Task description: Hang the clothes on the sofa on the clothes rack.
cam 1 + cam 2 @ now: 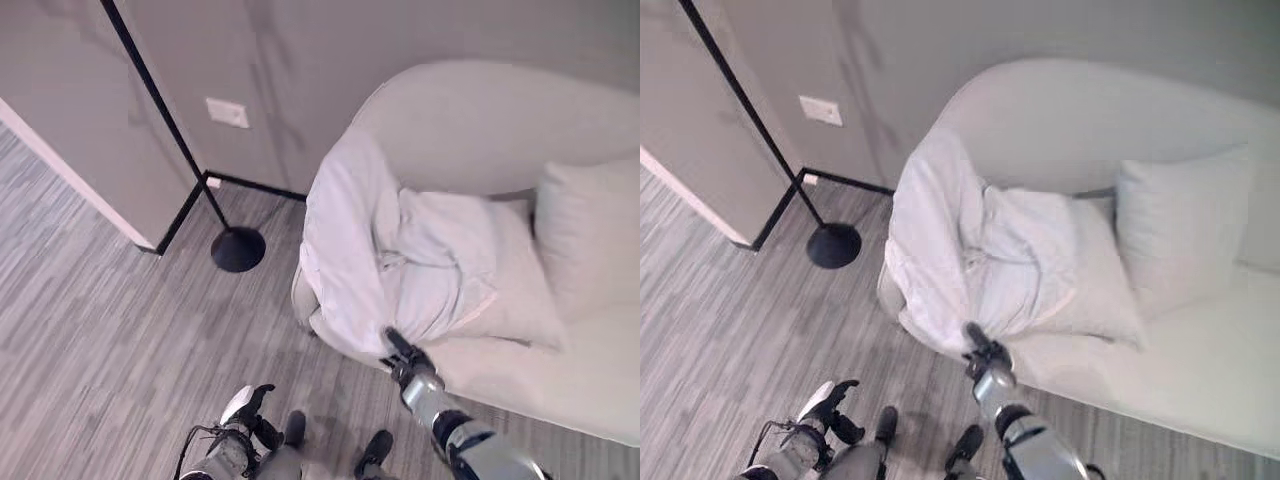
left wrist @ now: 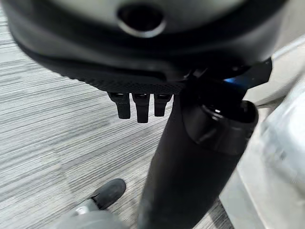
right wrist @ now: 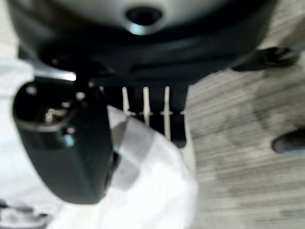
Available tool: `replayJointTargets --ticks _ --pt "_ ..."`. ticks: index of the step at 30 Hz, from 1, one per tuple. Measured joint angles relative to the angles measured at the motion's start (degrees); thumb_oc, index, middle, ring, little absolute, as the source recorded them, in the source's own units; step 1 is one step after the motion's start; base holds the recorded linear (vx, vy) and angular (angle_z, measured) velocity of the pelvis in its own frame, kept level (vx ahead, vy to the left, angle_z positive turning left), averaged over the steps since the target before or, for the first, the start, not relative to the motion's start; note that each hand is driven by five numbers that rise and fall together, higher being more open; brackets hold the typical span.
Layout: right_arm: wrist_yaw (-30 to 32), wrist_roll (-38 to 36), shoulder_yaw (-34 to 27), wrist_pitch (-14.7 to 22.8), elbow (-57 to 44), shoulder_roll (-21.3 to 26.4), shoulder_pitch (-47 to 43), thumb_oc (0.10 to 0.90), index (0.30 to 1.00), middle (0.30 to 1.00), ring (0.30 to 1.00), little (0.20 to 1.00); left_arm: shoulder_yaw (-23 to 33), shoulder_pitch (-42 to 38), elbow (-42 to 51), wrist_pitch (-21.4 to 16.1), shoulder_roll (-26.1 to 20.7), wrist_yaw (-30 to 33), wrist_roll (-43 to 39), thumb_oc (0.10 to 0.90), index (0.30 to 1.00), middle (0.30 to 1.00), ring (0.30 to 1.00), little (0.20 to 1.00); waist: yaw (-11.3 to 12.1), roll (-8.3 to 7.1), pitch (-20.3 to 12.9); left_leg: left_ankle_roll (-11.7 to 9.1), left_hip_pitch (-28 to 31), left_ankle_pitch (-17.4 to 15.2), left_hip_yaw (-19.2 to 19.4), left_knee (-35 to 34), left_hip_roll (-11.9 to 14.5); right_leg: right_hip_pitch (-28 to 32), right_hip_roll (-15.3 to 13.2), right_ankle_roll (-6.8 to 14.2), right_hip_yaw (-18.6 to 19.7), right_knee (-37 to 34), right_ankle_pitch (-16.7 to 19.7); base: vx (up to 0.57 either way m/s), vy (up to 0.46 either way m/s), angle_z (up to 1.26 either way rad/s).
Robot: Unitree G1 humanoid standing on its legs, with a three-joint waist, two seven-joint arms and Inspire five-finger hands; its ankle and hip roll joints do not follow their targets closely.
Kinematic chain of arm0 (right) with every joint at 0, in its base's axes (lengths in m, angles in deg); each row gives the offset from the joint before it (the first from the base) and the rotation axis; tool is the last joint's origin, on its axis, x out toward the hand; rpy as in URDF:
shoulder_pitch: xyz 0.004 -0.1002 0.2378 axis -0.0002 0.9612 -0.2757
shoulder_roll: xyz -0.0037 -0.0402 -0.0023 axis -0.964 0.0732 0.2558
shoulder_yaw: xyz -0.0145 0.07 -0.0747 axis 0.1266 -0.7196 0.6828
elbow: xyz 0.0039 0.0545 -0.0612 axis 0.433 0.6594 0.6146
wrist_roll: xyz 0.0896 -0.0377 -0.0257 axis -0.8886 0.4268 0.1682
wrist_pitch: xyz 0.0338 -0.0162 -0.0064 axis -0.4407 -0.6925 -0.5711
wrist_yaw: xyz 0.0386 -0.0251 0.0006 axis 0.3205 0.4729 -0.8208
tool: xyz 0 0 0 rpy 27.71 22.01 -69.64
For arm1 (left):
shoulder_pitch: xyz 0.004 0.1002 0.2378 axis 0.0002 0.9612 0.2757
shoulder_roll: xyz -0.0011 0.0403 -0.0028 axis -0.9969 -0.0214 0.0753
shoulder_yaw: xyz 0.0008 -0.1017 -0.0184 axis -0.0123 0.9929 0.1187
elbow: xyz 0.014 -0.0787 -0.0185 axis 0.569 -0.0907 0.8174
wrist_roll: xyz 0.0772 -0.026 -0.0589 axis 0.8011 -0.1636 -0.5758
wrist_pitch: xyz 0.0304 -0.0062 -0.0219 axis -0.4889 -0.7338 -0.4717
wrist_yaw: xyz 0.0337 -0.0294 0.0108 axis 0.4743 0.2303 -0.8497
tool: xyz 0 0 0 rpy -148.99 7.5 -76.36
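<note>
A pale sofa [image 1: 500,120] fills the right half of the head views, and on its seat, at frame centre, lies a heap of light, crumpled clothes [image 1: 400,260], draped over the sofa's front left edge; a pale cushion [image 1: 1180,225] stands against the backrest to the right of the heap. The right hand [image 1: 405,358] enters from the lower right on a silver-grey arm stretched up and forward, its dark fingertips at the lower edge of the clothes where they hang over the sofa's front. In the right wrist view the fingers [image 3: 164,114] point straight onto the white cloth with the thumb [image 3: 66,143] beside them; the hand is nearly closed, pinching the edge of the fabric. The left hand [image 1: 250,405] hangs low at the bottom left above the grey plank floor [image 1: 90,330], fingers [image 2: 138,107] loosely extended and holding nothing. At upper left a thin black pole [image 1: 160,110] slants down to a round black base [image 1: 238,249] on the floor by the wall.
</note>
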Motion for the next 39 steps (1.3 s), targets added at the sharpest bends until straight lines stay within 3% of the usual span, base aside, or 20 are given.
replayJointTargets --ticks 2,5,8,11,12,13,15,17,18,21,22,25,27,29,30,37,39 --pt "-0.4 -2.2 4.8 -2.8 -7.8 1.9 2.3 0.4 0.3 0.3 0.3 0.3 1.2 1.9 0.7 0.5 -0.3 -0.1 0.0 0.8 0.9 0.9 0.9 0.9 -0.3 0.5 -0.3 0.0 2.7 -0.4 1.2 -1.0 0.3 1.9 0.4 0.4 1.5 -0.4 -0.4 -0.01 0.009 -0.41" --pt "-1.0 -3.8 5.5 -2.4 -10.8 1.5 0.2 0.4 0.3 0.3 0.3 0.3 0.6 2.1 1.5 0.8 -0.4 -1.0 0.0 0.8 0.9 0.9 0.9 0.9 0.1 0.76 -1.0 -0.4 2.7 -0.7 1.4 -0.8 0.6 1.8 0.7 0.1 1.4 -0.4 -0.7 -0.01 -0.002 -0.03" --pt "-0.8 -5.0 10.4 -3.4 -22.4 6.1 -0.5 0.4 0.3 0.3 0.3 0.3 1.7 4.4 4.0 1.5 -1.0 -1.2 0.0 0.8 0.9 0.9 0.9 0.9 0.4 1.37 -1.9 -0.5 2.8 -0.4 2.0 -1.0 0.8 1.3 0.7 0.0 1.6 -0.4 -0.4 0.02 -0.007 -0.08" --pt "-2.4 -4.0 13.7 -4.2 -24.7 8.2 -2.1 0.403 0.305 0.305 0.305 0.305 3.2 6.0 3.8 2.3 -0.9 -1.7 0.0 0.8 0.9 0.9 0.9 0.9 0.2 2.0 -2.7 -0.2 4.8 -0.3 2.2 -1.2 1.0 3.1 0.9 0.1 2.0 -0.4 -0.1 0.03 -0.007 -0.05" --pt "-2.6 -3.6 13.9 -4.7 -23.8 8.2 -2.2 0.435 0.352 0.352 0.352 0.352 3.4 6.6 3.8 2.3 -0.7 -2.0 -0.1 0.8 0.9 0.9 0.9 0.9 0.4 2.22 -3.3 -0.1 5.6 -0.3 2.2 -1.5 1.0 3.8 0.9 0.0 2.0 -0.4 -0.2 0.03 0.003 0.03" --pt "-4.5 -2.5 12.1 -5.0 -18.6 6.0 -3.2 0.525 0.488 0.488 0.488 0.488 3.5 6.8 2.9 2.3 -0.3 -2.2 -0.6 0.8 0.9 0.9 0.9 0.9 0.4 2.52 -3.8 0.0 6.5 -0.5 2.2 -1.5 1.0 4.9 1.0 0.0 1.8 -0.4 -0.4 0.0 0.01 0.07" --pt "-4.9 -1.6 10.0 -5.8 -12.5 2.7 -4.2 0.525 0.488 0.488 0.488 0.488 3.8 6.8 2.7 2.2 0.2 -2.2 -1.1 0.8 0.9 0.9 0.9 0.9 0.7 2.79 -4.7 0.1 6.5 -0.5 1.9 -1.5 1.0 4.9 0.9 0.0 1.6 -0.4 -0.5 0.02 0.009 0.08" --pt "-6.3 -0.6 5.5 -5.9 -3.7 -1.8 -5.6 0.588 0.582 0.582 0.582 0.582 3.9 6.9 2.6 2.2 0.4 -2.2 -1.6 0.8 0.9 0.9 0.9 0.9 0.8 2.9 -4.8 0.1 6.6 -0.5 1.9 -1.5 0.9 5.0 0.9 0.0 1.5 0.0 -0.5 0.01 0.022 0.04" --pt "-6.6 0.2 1.7 -6.1 3.6 -4.4 -6.4 0.714 0.771 0.771 0.771 0.771 3.7 6.7 2.3 2.2 0.6 -2.2 -1.9 0.8 0.9 0.9 0.9 0.9 2.0 3.04 -4.8 0.1 6.5 -0.5 1.7 -1.5 0.9 5.0 0.8 0.0 1.4 0.0 -0.5 -0.01 0.03 0.07" --pt "-5.8 0.5 -3.3 -7.5 12.4 -5.9 -7.4 0.722 0.782 0.782 0.782 0.782 2.4 6.2 2.6 1.8 0.9 -2.0 -2.4 0.8 0.9 0.9 0.9 0.9 4.1 3.83 -4.5 0.2 4.2 -0.5 0.2 -0.9 0.4 4.4 0.3 0.4 0.0 0.0 -0.7 -0.14 0.028 0.23" --pt "-5.9 0.5 -7.5 -7.4 14.9 -5.7 -8.6 0.769 0.853 0.853 0.853 0.853 0.9 6.1 3.6 1.2 0.5 -1.9 -3.1 0.8 0.9 0.9 0.9 0.9 5.2 3.97 -4.4 0.1 2.4 -0.4 -0.7 -0.5 0.3 2.8 0.2 0.6 -0.3 0.1 -0.7 -0.19 0.026 0.37" --pt "-4.3 0.0 -11.3 -7.1 19.0 -3.1 -14.4 0.8 0.9 0.9 0.9 0.9 -2.3 4.6 4.7 0.1 0.6 -1.1 -3.2 0.8 0.9 0.9 0.9 0.9 6.2 6.61 -2.0 0.4 -2.8 1.1 -2.5 0.7 -0.4 -1.2 -0.4 0.6 -1.8 0.0 0.4 -0.15 0.036 0.33" --pt "-3.0 -1.7 -13.1 -7.0 19.3 0.1 -18.9 0.8 0.9 0.9 0.9 0.9 -4.9 3.0 4.7 -0.3 0.6 -0.7 -3.1 0.8 0.9 0.9 0.9 0.9 6.9 9.23 1.6 -0.4 -5.2 2.1 -4.3 0.9 -0.6 -2.4 -0.6 0.2 -3.8 0.0 1.1 -0.11 0.086 0.45" --pt "-2.0 -3.3 -14.1 -6.3 19.8 1.1 -22.3 0.8 0.9 0.9 0.9 0.9 -6.3 2.7 4.8 -0.3 0.3 -0.6 -3.0 0.8 0.9 0.9 0.9 0.9 7.7 10.02 3.2 -1.1 -7.4 2.6 -5.0 1.0 -0.5 -4.1 -0.6 0.0 -4.7 0.0 1.3 -0.04 0.113 0.32" --pt "-1.4 -4.4 -16.0 -5.5 21.5 2.1 -24.0 0.764 0.846 0.846 0.846 0.846 -6.8 2.2 4.9 -0.3 0.3 -0.7 -2.8 0.8 0.9 0.9 0.9 0.9 8.2 10.68 4.4 -1.2 -8.1 3.1 -5.9 0.8 -0.6 -4.4 -0.7 0.0 -5.6 0.0 1.3 -0.01 0.105 0.34" --pt "0.7 -6.8 -18.3 -3.0 23.5 1.4 -24.4 0.772 0.858 0.858 0.858 0.858 -8.3 1.0 4.8 -0.3 0.4 -0.6 -0.6 0.8 0.9 0.9 0.9 0.9 9.6 10.81 4.4 -0.8 -7.8 3.6 -7.1 -0.8 -2.4 -3.9 -2.6 0.4 -7.6 0.0 1.4 0.05 0.09 0.16" --pt "1.4 -6.8 -18.0 -2.1 23.5 0.3 -24.1 0.8 0.9 0.9 0.9 0.9 -8.0 0.7 4.8 -0.3 0.4 -0.6 -0.3 0.8 0.9 0.9 0.9 0.9 9.7 10.74 4.4 -0.3 -6.6 3.2 -7.4 -1.4 -2.9 -2.8 -3.0 1.0 -8.0 0.1 1.0 0.1 0.138 0.15"
